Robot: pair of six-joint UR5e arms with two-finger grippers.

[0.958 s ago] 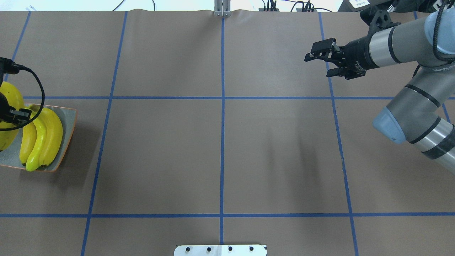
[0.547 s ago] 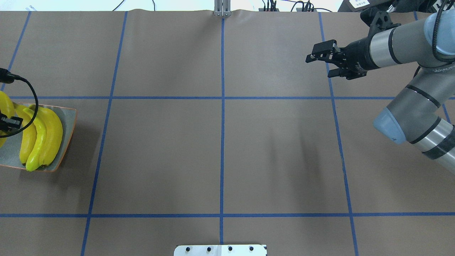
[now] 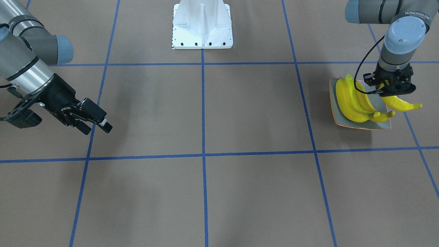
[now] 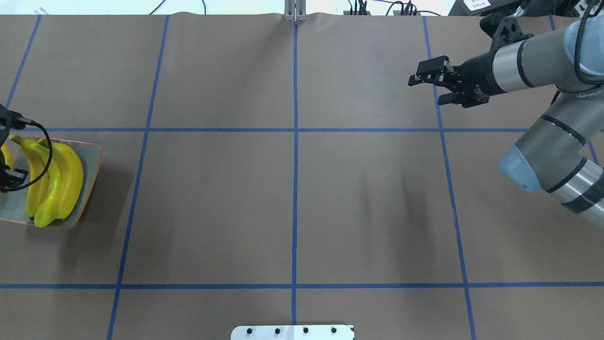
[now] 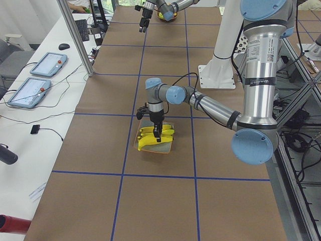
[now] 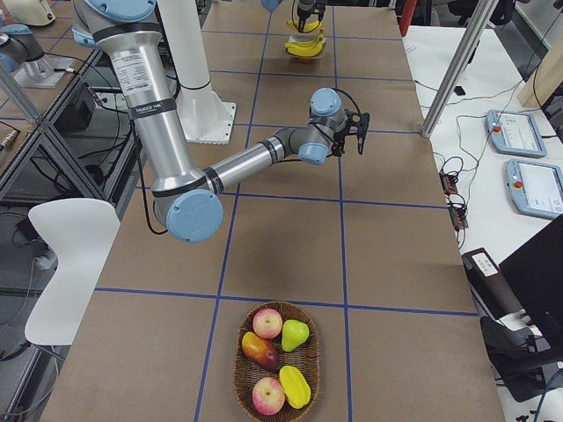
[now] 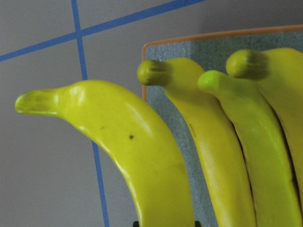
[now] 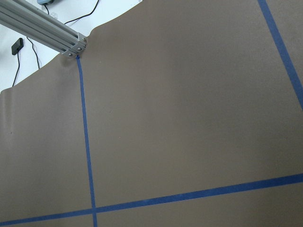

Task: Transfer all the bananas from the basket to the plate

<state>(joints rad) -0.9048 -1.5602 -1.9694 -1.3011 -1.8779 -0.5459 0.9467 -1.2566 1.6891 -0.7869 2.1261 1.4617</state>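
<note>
Left gripper clamps glossy curved yellow banana beside square grey-green plate bearing three smooth bananas; right gripper hovers, jaws parted, empty.

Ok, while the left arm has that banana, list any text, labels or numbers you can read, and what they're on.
"WAN..." on the left arm's wrist joint; the rest is blurred.
Similar lettering on the right arm: too blurred to read.
Small print on the right gripper: too small to read.
The white label at the overhead view's top right: too small to read.
</note>
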